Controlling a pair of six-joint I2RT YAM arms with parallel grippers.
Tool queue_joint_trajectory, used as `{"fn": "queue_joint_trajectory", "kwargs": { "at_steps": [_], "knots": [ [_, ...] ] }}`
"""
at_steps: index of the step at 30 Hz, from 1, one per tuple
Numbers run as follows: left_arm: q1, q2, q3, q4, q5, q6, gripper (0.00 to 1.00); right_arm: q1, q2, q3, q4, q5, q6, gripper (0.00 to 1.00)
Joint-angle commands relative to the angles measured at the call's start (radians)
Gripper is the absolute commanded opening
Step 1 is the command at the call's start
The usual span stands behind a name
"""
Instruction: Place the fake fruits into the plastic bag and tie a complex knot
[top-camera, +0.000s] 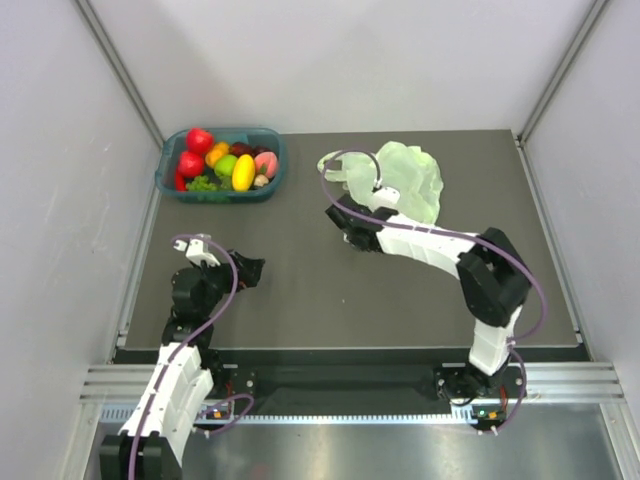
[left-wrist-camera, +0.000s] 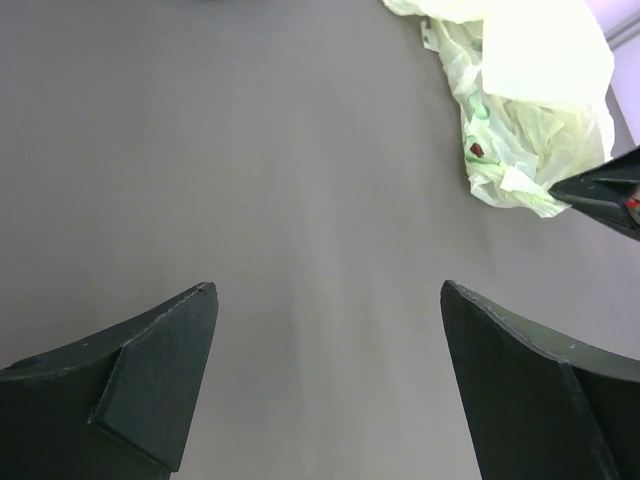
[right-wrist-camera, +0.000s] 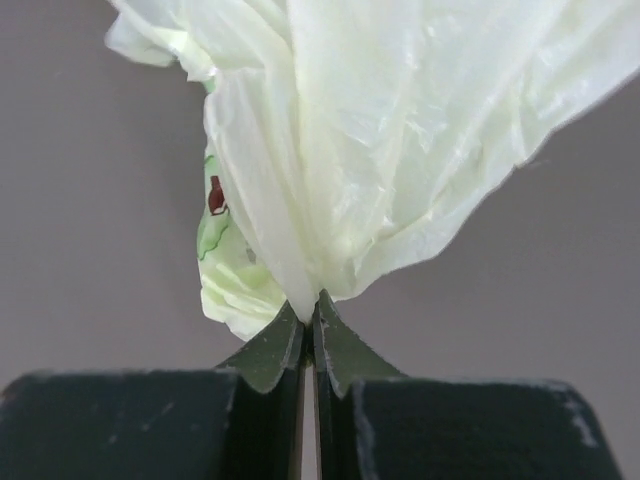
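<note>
Right wrist: right gripper (right-wrist-camera: 312, 322) clamps crinkly pale-green plastic bag (right-wrist-camera: 400, 130) | left gripper (left-wrist-camera: 328, 292) spread wide, empty, near left.

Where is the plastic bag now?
In the top view the plastic bag sits at the far edge of the table, right of the teal basket, a fold pinched in the right gripper.

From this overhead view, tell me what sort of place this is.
Likely a robot lab cell: white walls boxing a dark table, two arms on a metal rail, fake fruits in a basket.
</note>
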Motion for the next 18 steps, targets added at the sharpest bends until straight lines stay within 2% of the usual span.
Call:
{"fn": "queue_joint_trajectory", "kwargs": {
  "at_steps": [1,2,5,12,18],
  "knots": [
    [-0.014,0.038,0.018,0.111,0.058,-0.003,0.97,-0.017,-0.166,-0.104,0.226,-0.106,-0.328,0.0],
    [-0.024,0.052,0.021,0.12,0.052,-0.003,0.97,-0.022,-0.191,-0.138,0.309,-0.138,-0.369,0.0],
    [-0.076,0.121,0.044,0.149,0.007,0.003,0.99,-0.03,-0.296,-0.249,0.404,-0.264,-0.481,0.01],
    [-0.229,0.336,0.216,0.166,-0.111,0.021,0.99,-0.03,-0.493,-0.349,0.354,-0.326,-0.605,0.01],
    [-0.261,0.558,0.415,0.165,-0.079,0.101,0.99,-0.039,-0.663,-0.419,0.309,-0.349,-0.68,0.0]
  ]
}}
